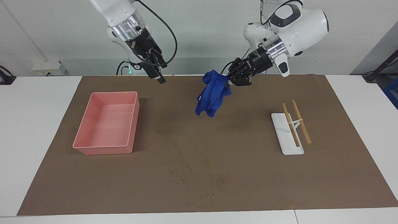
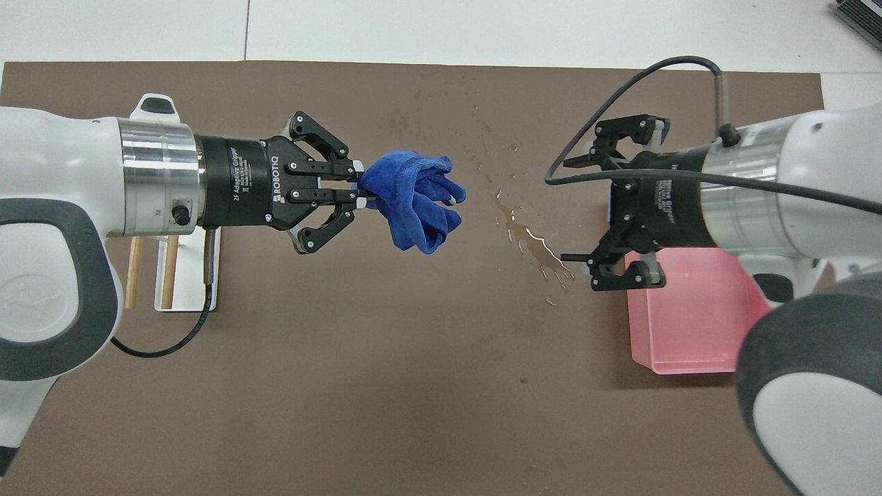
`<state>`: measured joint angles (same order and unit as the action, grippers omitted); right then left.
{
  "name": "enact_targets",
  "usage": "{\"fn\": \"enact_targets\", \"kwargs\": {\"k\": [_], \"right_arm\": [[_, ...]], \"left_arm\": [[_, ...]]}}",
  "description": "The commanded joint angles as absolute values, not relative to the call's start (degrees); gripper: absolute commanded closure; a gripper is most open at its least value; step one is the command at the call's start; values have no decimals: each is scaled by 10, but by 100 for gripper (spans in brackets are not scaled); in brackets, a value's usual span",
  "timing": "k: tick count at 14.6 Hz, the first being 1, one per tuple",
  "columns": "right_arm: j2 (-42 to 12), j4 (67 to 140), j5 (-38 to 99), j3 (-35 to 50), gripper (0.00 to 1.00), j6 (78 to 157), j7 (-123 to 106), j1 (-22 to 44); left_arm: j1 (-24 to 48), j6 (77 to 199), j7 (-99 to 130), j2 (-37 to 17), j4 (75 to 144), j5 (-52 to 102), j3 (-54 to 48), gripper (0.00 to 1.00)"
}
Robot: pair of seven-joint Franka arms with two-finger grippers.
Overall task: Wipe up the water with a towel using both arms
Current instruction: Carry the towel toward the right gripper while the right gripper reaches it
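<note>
Left gripper point(image 1: 229, 81) up over the brown mat point(image 1: 236, 174), fingertips clamped on a bunched deep-blue towel point(image 1: 212, 97) that hangs clear of the surface. Right gripper point(image 1: 158, 77) also raised, over the mat's middle, holding nothing. Pink bin point(image 1: 107, 123) sits toward the right arm's end. White stand point(image 1: 285, 137) with two wooden sticks point(image 1: 295, 124) toward the left arm's end. Faint wet marks point(image 1: 186, 174) mid-mat.
</note>
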<state>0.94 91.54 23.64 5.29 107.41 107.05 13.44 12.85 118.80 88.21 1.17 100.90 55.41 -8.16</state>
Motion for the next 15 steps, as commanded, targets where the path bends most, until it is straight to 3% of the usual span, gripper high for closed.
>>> {"fn": "enact_targets", "kwargs": {"k": [1,5,15], "right_arm": [[-20,893,250,54,0,1110,1153,163],[-40,893,252,54,0,1155,1186,201],[-36,899,240,54,0,1171,1187,245]], "left_arm": [[159,1225,896,34,1027,577,-76,100],[172,1246,897,39,1027,583,-79,100],[175,1184,916,63,1034,585,-77,100]]}}
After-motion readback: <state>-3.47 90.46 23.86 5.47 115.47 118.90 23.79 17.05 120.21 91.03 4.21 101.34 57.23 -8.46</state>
